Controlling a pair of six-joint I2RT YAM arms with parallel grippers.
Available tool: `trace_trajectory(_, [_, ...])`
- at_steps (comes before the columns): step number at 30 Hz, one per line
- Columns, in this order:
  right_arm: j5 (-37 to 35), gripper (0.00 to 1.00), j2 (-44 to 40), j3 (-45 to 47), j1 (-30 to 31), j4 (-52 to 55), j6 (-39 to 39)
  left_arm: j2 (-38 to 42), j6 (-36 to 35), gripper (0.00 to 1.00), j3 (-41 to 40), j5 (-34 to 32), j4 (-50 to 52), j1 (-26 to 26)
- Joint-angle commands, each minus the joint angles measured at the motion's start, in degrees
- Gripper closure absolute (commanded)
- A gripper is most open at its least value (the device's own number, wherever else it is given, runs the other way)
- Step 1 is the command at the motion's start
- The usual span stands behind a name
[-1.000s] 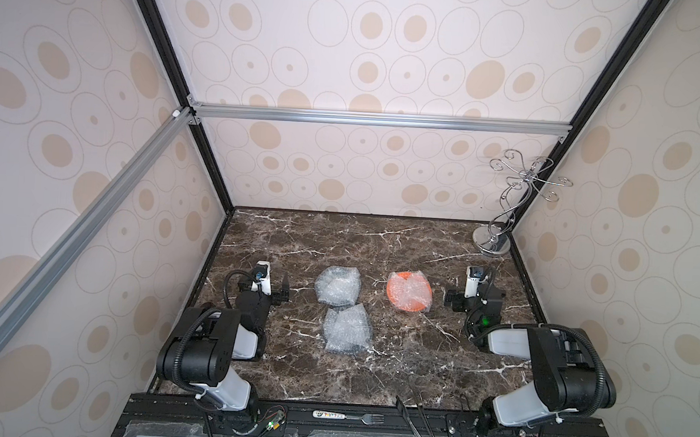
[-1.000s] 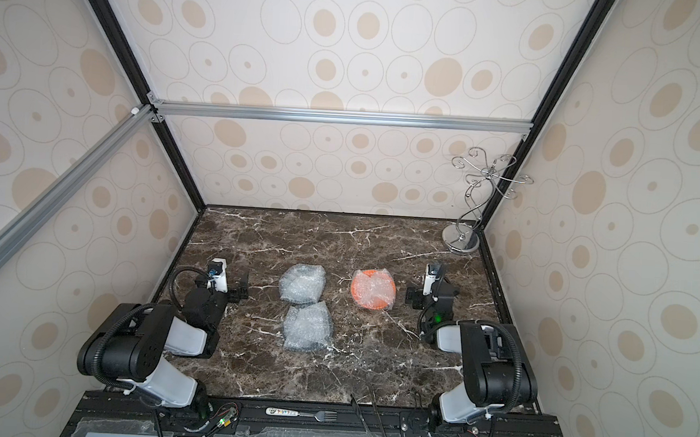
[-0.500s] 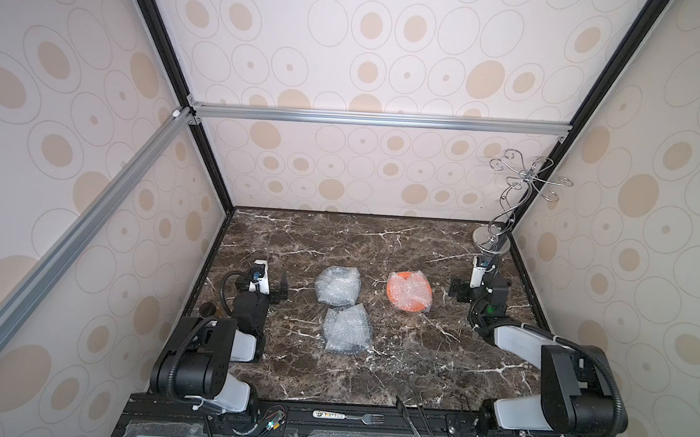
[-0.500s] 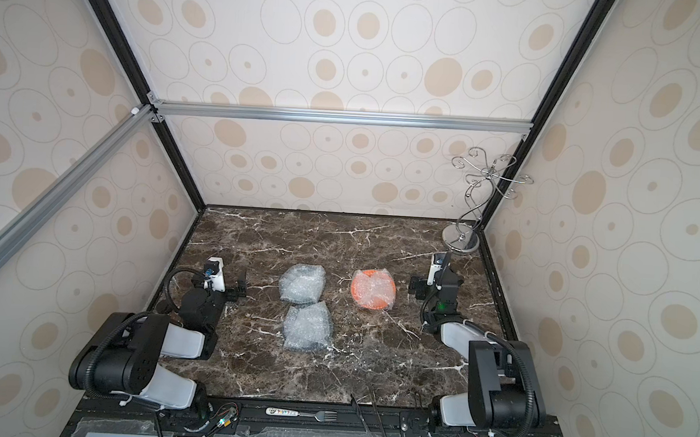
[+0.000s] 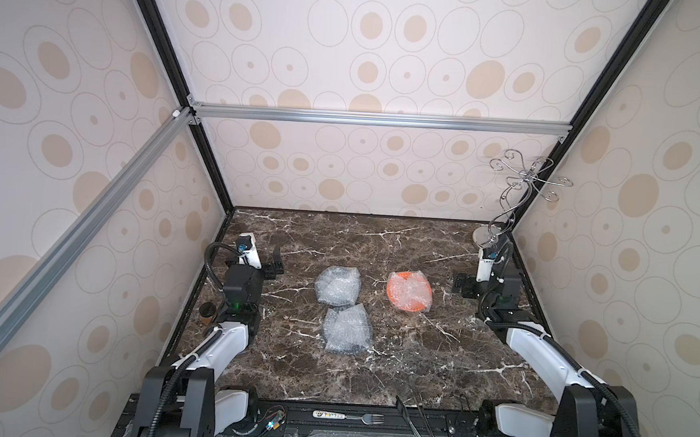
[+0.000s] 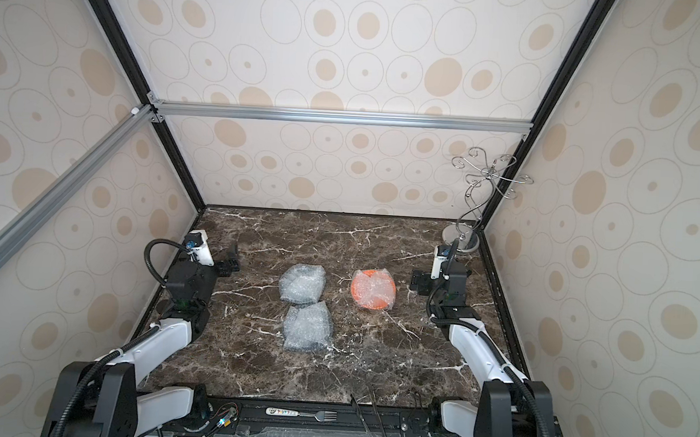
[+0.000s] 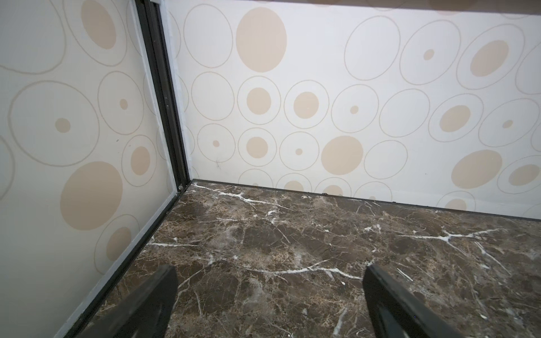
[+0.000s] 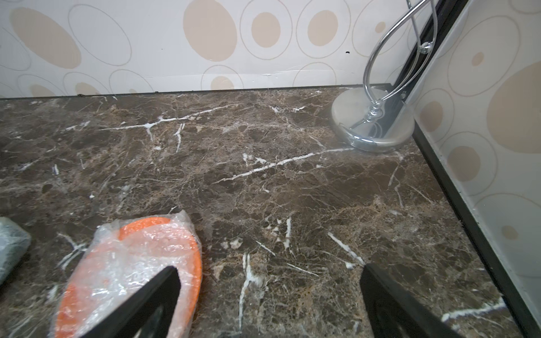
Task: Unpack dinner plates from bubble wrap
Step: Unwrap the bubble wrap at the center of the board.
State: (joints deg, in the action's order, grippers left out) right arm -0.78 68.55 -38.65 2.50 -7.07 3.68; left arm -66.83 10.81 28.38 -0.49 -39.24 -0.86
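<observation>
An orange dinner plate lies mid-table, loosely covered in clear bubble wrap. To its left lie two greyish bubble wrap bundles, one farther back and one nearer; only dark shapes show inside them. My right gripper is open just right of the orange plate, over bare marble, and one finger overlaps the plate's rim in the right wrist view. My left gripper is open near the left wall, holding nothing and well apart from the bundles.
A chrome wire stand with a round base fills the back right corner, close behind the right gripper. A fork lies on the front rail. Patterned walls close in the marble table on three sides.
Both arms have stretched out toward the back wall, the left one more, with the right gripper level with the orange plate. The bundles and the plate have not moved.
</observation>
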Motion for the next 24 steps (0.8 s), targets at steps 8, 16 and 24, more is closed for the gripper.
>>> trace_trajectory(8, [8.16, 0.01, -2.28, -7.97, -0.38, 17.65, 6.63, 1.60, 8.51, 0.00, 11.12, 2.68, 22.56, -0.30])
trace_trajectory(16, [11.49, 0.01, -3.67, -10.48, -0.32, 22.77, 8.64, 4.65, 9.19, 0.00, 13.05, 4.97, 26.81, -0.28])
trace_trajectory(24, [17.09, 0.01, -3.48, -13.40, -0.38, 27.61, 6.17, 4.89, 12.05, 0.00, 14.41, 6.80, 33.22, -0.28])
